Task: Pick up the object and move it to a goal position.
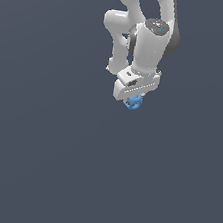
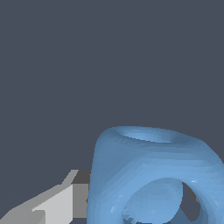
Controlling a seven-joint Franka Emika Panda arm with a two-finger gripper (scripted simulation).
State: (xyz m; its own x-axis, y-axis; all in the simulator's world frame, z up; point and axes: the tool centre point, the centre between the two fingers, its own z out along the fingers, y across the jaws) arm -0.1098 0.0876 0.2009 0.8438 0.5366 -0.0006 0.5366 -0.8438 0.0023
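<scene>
Exterior view
Arm (image 1: 145, 32): white, jointed; enters from the top edge, wrist pointing down.
Gripper (image 1: 134, 98): white block at the arm's lower end, seen in the upper middle of the frame; fingertips mostly hidden behind the block and the object.
Object (image 1: 133, 102): small, bright blue, roundish and lumpy; directly under the gripper block, touching it, partly covered by it.
Object size: much smaller than the gripper block.
Surface (image 1: 50, 165): plain dark grey-blue, fills the whole background; no edge or shadow visible.
Object height: contact with the surface or clearance above it cannot be told from this view.
Claw state, this view: finger gap hidden; wide apart, with the object between.

Wrist view
Object (image 2: 153, 175): fills the lower part of the frame, very close to the camera; bright blue, hollow, with rounded walls.
Object openings: one oval opening on the upper face, one large round opening on the near face; blue inner lobe visible through the round opening.
Finger (image 2: 61, 199): light grey, angular, with a darker grey pad; pad pressed against the object's side wall.
Second finger: outside the frame or hidden behind the object.
Surface (image 2: 87, 65): same flat dark grey-blue behind the object.
Claw state, this view: fingers wide apart around the object, holding it by its sides.
</scene>
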